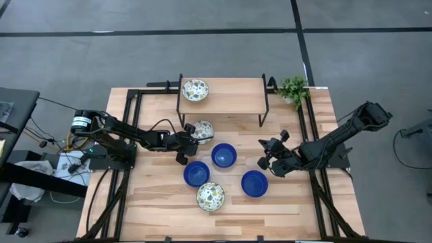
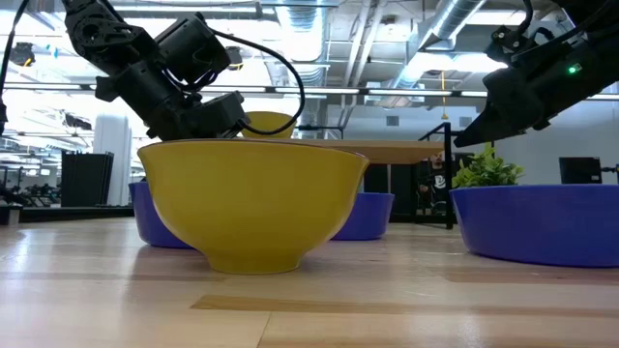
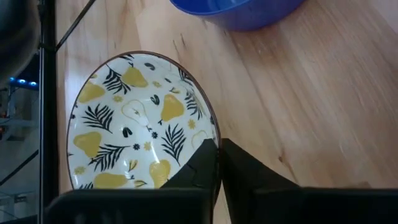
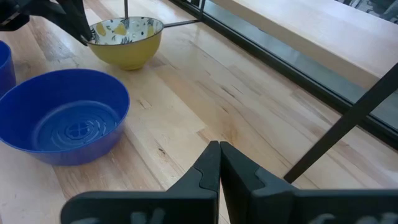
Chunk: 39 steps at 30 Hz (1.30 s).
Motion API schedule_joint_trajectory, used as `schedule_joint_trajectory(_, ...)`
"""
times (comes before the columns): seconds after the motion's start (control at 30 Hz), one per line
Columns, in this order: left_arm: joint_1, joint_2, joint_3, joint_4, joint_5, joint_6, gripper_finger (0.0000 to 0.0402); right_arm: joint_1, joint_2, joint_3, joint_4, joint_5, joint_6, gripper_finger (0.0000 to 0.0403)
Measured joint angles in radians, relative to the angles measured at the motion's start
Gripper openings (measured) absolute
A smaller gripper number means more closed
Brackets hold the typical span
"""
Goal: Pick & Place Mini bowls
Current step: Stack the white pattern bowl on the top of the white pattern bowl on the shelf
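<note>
The left end effector [image 3: 217, 155], reaching in low over the tabletop [image 1: 304, 202], pinches the rim of a pear-patterned bowl [image 3: 134, 118] with a yellow outside; the right end effector [image 4: 219, 163] hovers closed.

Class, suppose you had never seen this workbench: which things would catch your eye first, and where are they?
Three glossy blue bowls cluster mid-table, with a pear-patterned bowl in front of them near the table's edge. The left end effector is shut on the rim of another patterned bowl just in front of the wooden shelf, where a third patterned bowl sits. The right end effector is shut beside the blue bowl on the right, holding nothing.
</note>
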Motion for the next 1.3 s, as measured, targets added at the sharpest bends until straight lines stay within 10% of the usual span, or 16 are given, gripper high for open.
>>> schedule_joint_trajectory(1.3, -0.003, 0.0, 0.001, 0.013, -0.002, -0.003, 0.0013, 0.0, 0.0, 0.0, 0.0, 0.0, 0.0, 0.0)
